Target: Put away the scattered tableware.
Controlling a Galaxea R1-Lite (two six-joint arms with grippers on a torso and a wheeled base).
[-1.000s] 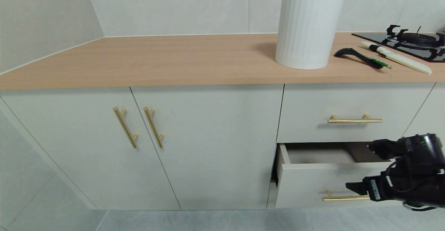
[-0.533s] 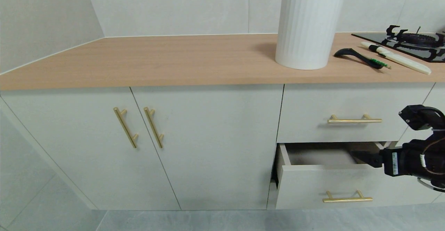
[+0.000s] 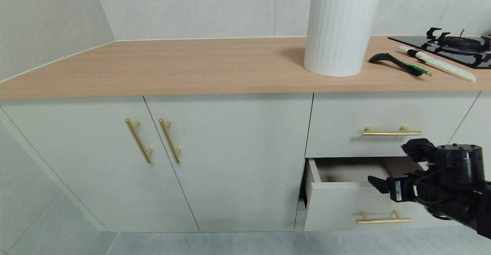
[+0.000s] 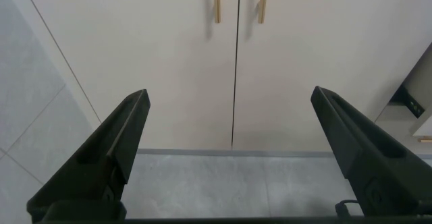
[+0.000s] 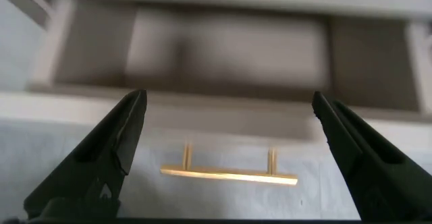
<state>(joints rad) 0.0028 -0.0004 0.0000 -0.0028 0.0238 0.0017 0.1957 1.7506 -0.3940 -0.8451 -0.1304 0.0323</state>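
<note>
The right hand is wide apart and holds nothing, and hangs just in front of the part-open drawer. The tableware, a black spoon and a white knife, lies high above that hand on the surface. I think the drawer is ready, so next the hand must go up, close on the spoon's thin handle and carry it down into the drawer; the left hand is wide apart too
</note>
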